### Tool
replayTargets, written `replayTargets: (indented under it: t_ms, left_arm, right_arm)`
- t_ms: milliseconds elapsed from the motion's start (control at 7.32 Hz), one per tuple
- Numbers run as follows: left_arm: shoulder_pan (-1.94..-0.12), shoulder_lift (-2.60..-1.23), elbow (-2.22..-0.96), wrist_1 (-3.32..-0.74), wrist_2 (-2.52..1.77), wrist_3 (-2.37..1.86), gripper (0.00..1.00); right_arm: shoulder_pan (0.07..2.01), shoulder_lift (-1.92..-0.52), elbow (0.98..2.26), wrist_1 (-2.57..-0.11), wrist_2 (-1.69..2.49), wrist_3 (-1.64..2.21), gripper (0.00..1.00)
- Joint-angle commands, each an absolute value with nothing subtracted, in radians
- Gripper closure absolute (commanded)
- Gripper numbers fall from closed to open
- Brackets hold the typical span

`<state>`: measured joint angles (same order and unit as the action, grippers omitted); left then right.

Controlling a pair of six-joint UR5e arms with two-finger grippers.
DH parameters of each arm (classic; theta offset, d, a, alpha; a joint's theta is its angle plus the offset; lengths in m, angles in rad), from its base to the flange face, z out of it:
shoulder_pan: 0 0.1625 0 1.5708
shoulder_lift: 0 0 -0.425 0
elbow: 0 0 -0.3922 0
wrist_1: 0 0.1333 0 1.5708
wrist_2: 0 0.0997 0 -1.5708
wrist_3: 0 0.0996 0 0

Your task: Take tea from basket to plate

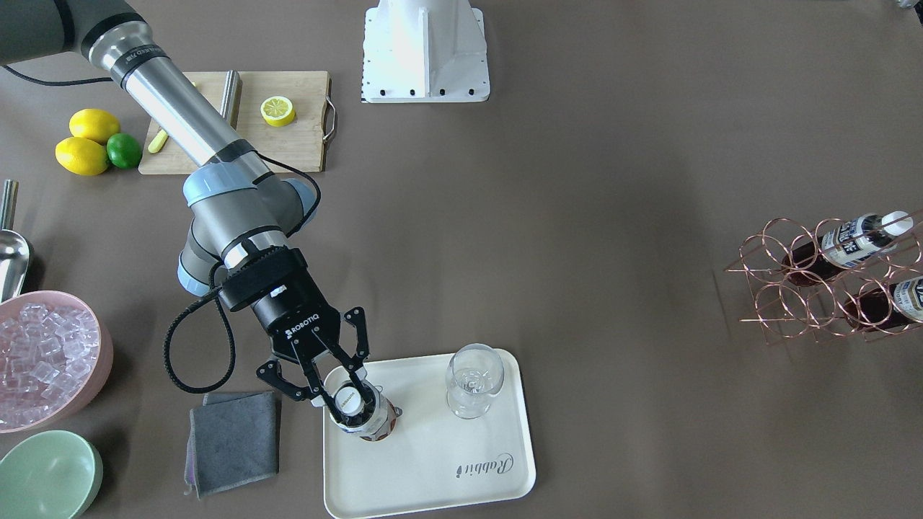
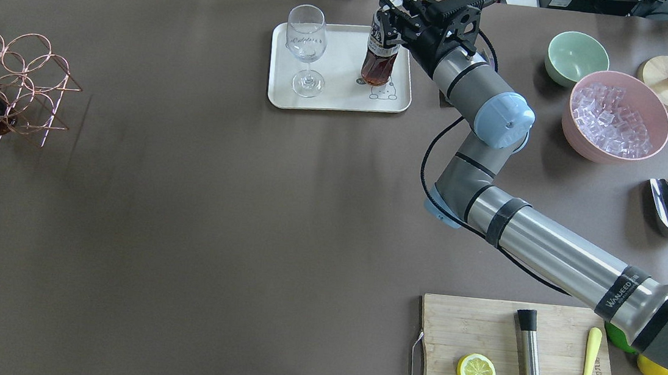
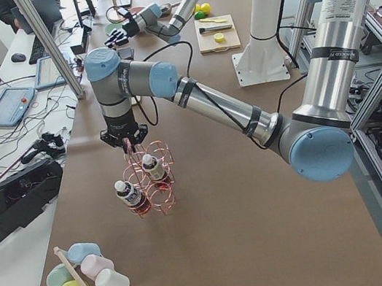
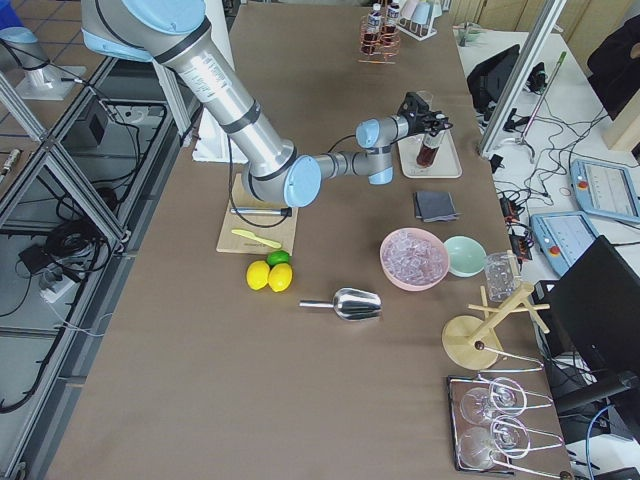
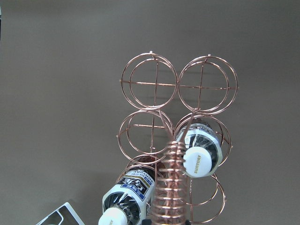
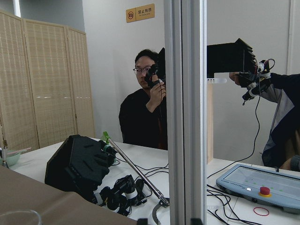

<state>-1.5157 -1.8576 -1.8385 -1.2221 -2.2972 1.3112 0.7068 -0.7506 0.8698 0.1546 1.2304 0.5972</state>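
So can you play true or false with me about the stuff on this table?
1. Two tea bottles are in the basket. True.
2. The wine glass lies on its side. False: it stands upright on the plate.
3. The pink bowl holds ice cubes. True.
4. The cut lemon half sits on the plate. False: it is on the wooden cutting board.
5. The right tool is at the top of a tea bottle standing on the plate. True.
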Motion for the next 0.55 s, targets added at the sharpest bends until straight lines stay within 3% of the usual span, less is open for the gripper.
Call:
replayTargets:
  t_ms: [0,410]
  left_arm:
    - [-1.519,-1.836,-1.78,-1.258,-2.272,1.31,1.0]
    - [-1.519,-1.836,-1.729,-1.327,-2.213,1.302,1.0]
  right_arm:
    - [0.706,-0.764,0.87,0.172,1.232,0.571,1.0]
    - [0.706,-0.767,0.87,0.181,1.233,0.565,1.0]
